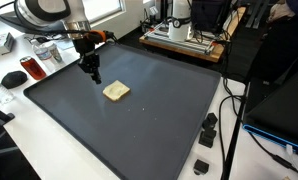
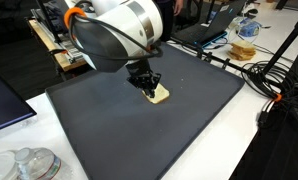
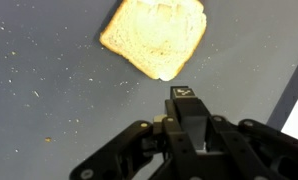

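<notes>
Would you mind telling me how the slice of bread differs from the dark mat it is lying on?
The slice of bread is pale golden-brown; the mat is dark grey. The slice of bread is small; the mat is far larger, spreading well beyond it on every side. The bread's face looks rough and its edge uneven; the mat is smooth, straight-edged and speckled with crumbs. Both lie flat and are roughly four-sided.

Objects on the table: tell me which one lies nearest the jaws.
The toast slice, alone on the dark mat beside the shut jaws; the black mouse and red object sit off the mat.
</notes>
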### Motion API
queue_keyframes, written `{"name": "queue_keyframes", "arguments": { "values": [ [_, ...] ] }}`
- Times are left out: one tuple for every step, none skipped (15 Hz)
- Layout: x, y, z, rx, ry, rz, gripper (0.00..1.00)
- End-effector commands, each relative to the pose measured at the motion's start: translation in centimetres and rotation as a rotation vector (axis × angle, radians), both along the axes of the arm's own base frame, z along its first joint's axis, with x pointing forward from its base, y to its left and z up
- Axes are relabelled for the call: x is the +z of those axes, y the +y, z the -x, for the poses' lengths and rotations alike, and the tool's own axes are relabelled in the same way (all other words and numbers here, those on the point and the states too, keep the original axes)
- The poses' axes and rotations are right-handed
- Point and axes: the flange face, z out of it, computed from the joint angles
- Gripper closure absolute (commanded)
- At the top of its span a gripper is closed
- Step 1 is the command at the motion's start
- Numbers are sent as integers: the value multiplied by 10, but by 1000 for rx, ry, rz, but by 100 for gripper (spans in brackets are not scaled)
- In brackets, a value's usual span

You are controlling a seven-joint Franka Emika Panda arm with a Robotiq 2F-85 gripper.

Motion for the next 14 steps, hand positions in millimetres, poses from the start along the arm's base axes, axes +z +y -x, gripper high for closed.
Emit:
{"name": "queue_keyframes", "arguments": {
  "values": [
    [0,-3,3,-30,37,-15,95],
    [-3,-3,6,-34,43,-21,95],
    [-5,-3,7,-38,49,-23,95],
    [-9,-3,8,-45,58,-21,95],
    [-15,-2,10,-52,74,-22,95],
    [-21,-1,12,-59,89,-26,95],
    [-28,-1,14,-68,101,-32,95],
    [-34,-2,15,-78,107,-38,95],
    [-40,-2,17,-85,118,-44,95],
    [-44,-3,18,-97,125,-50,95],
    [-47,-4,19,-102,130,-62,95],
    [-47,-6,19,-113,130,-68,95],
    [-47,-8,18,-125,127,-71,95],
    [-45,-9,19,-130,126,-79,95]
  ]
}}
